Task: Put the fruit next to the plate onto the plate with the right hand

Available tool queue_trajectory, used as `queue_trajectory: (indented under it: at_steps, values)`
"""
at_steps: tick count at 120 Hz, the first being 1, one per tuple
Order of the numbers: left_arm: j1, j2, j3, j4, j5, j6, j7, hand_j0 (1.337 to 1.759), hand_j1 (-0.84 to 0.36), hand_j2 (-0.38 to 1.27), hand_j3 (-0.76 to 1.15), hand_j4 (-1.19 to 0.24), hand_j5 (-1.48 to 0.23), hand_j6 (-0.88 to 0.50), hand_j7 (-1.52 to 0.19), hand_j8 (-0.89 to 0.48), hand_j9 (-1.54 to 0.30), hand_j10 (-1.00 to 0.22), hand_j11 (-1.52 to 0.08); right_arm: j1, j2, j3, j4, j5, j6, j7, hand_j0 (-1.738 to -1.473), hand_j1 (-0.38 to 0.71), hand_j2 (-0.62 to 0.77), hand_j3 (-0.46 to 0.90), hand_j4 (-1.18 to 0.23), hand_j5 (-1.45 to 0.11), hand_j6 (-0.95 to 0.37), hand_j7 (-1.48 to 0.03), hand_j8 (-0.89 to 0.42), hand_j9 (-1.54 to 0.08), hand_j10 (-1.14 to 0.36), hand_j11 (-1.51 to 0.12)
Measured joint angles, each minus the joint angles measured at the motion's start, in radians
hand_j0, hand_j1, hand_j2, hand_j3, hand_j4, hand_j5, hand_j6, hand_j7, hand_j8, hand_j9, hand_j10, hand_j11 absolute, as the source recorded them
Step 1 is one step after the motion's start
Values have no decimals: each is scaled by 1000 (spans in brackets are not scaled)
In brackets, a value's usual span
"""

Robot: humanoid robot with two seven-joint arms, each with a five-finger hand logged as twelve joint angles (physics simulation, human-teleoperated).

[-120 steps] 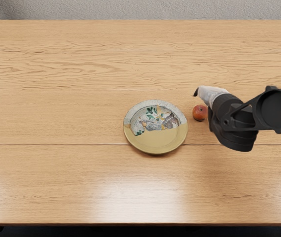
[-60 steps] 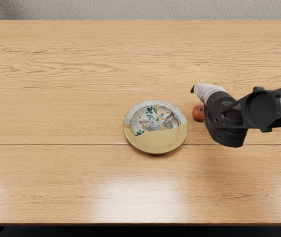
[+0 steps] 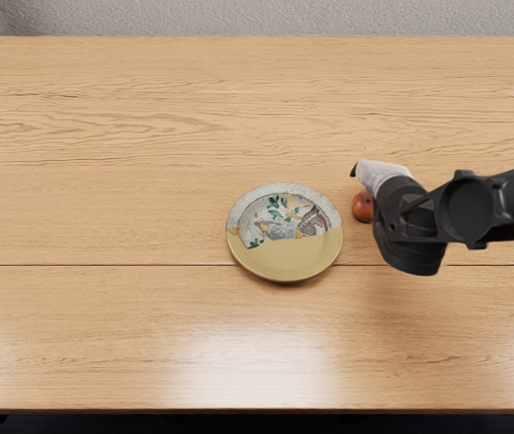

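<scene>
**Fruit on the table beside the plate; right hand at the fruit**

The plate [image 3: 285,232] lies near the middle of the wooden table [image 3: 103,136]; it is shallow and patterned. Just right of its rim, not touching it, sits the fruit [image 3: 361,206]: small, round, red-orange, on the table and not yet on the plate. The right hand [image 3: 380,173] is just beside the fruit, at its upper right. The dark wrist hides most of the hand, so I cannot tell whether it is open or closed, or whether it touches the fruit.

My judgement: the fruit is light, firm and smooth-skinned, and it will roll if nudged. I would grip it across its widest part, from opposite sides, with modest pressure.
</scene>
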State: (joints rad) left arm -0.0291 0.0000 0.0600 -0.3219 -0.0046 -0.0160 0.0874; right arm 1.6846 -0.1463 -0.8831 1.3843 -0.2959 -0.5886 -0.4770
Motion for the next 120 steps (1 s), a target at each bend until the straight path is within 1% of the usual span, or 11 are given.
queue_trajectory:
  at_steps: [21, 42, 66, 107, 120]
  values:
    - [0, 0, 0, 0, 0, 0, 0, 1658, 349, 0, 0, 0, 0, 0, 0, 0, 0, 0, 0, -16, 4, 0, -25, 0, -1, 0, -1658, -81, -44, 0, -224, -291, -225, -291, -224, -291, -224, -291]
    - [0, 0, 0, 0, 0, 0, 0, 1658, 349, 0, 0, 0, 0, 0, 0, 0, 0, 0, 0, -31, 5, 0, -43, 0, 1, 0, -1658, -48, -49, 0, -252, -326, -252, -326, -252, -326, -251, -326]
    - [0, 0, 0, 0, 0, 0, 0, 1658, 349, 0, 0, 0, 0, 0, 0, 0, 0, 0, 0, -33, 6, 5, -48, 0, 3, 0, -1658, -4, -57, 0, -288, -374, -289, -374, -289, -374, -288, -374]
    - [0, 0, 0, 0, 0, 0, 0, 1658, 349, 0, 0, 0, 0, 0, 0, 0, 0, 0, 0, -35, 22, 26, -47, 0, 5, -2, -1658, 20, -61, 0, -308, -400, -309, -400, -308, -400, -308, -400]
    - [0, 0, 0, 0, 0, 0, 0, 1658, 349, 0, 0, 0, 0, 0, 0, 0, 0, 0, 0, -35, 23, 30, -47, 0, 6, -2, -1658, 57, -67, 0, -339, -441, -340, -440, -339, -441, -339, -441]
